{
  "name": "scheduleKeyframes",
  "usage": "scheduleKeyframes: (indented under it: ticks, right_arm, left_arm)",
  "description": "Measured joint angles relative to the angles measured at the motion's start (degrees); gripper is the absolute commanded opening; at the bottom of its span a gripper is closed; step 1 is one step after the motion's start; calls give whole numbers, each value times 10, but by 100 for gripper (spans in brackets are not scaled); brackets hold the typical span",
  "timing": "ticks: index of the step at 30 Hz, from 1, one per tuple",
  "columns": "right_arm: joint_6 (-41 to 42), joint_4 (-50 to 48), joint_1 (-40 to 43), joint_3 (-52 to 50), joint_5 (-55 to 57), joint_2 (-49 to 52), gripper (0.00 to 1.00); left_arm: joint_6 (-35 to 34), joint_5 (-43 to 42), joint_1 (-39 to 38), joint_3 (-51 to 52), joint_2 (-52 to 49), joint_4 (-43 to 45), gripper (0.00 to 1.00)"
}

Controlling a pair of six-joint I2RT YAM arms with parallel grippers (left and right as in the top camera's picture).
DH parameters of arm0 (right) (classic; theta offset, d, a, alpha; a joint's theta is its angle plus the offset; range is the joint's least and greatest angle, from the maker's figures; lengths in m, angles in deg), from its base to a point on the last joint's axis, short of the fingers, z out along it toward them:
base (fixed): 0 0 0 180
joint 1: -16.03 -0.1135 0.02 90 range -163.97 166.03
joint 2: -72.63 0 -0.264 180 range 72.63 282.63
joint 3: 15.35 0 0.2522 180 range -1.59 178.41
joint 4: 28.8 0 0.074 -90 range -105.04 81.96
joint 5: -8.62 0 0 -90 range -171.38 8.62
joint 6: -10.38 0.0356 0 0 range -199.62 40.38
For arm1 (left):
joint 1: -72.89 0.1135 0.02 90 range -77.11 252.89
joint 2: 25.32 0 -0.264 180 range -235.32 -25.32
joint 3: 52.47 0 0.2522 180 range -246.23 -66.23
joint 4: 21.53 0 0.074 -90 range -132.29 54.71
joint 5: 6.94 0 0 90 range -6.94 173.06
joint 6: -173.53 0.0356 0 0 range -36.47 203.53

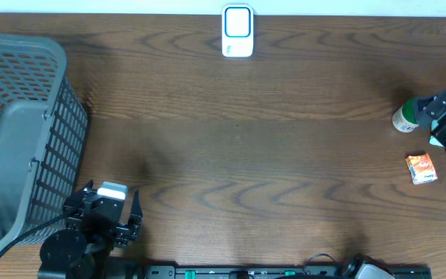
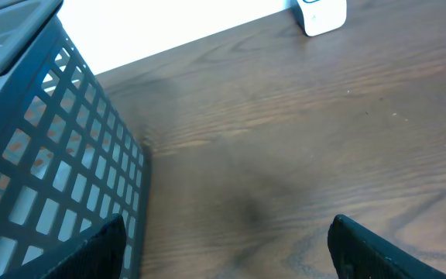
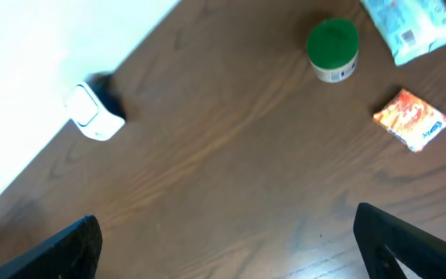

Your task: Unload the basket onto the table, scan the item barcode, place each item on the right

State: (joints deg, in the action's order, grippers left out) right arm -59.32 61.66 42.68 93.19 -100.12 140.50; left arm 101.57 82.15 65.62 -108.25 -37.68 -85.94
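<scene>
**Left claw** [image 2: 223, 260]: spread and empty, over the tabletop [image 1: 269, 155] just beside the grey mesh basket [image 1: 22, 132]. **Right claw** [image 3: 231, 252]: spread wide, empty, above bare wood. The white scanner [image 1: 238, 32] stands at the far edge, centre. The green-lidded jar [image 1: 405, 116] and orange packet [image 1: 421, 167] lie near the right edge, apart.

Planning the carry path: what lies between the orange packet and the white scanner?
Nothing; the overhead view shows only bare table between the orange packet and the white scanner.

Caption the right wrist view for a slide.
Open right gripper over the table: white scanner, green-lidded jar, orange packet, blue pouch ahead.
</scene>
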Motion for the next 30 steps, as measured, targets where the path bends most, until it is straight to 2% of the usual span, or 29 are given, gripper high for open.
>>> scheduleKeyframes:
  ticks: [9, 12, 17, 24, 28, 30]
  right_arm:
    - [-5, 0, 0, -1, 38, -75, 99]
    - [-5, -2, -12, -3, 47, -134, 99]
    - [-4, -24, -73, 0, 77, -267, 99]
    - [-8, -62, -211, 2, 139, -417, 99]
    - [-57, -117, -248, -7, 157, -465, 99]
    - [-94, -180, -252, -33, 161, -490, 99]
  left_arm:
    - [0, 0, 0, 0, 0, 0, 84]
    - [0, 0, 0, 0, 0, 0, 84]
    - [0, 0, 0, 0, 0, 0, 84]
    - [0, 0, 0, 0, 0, 0, 84]
    - [0, 0, 0, 0, 0, 0, 84]
    - [0, 0, 0, 0, 0, 0, 84]
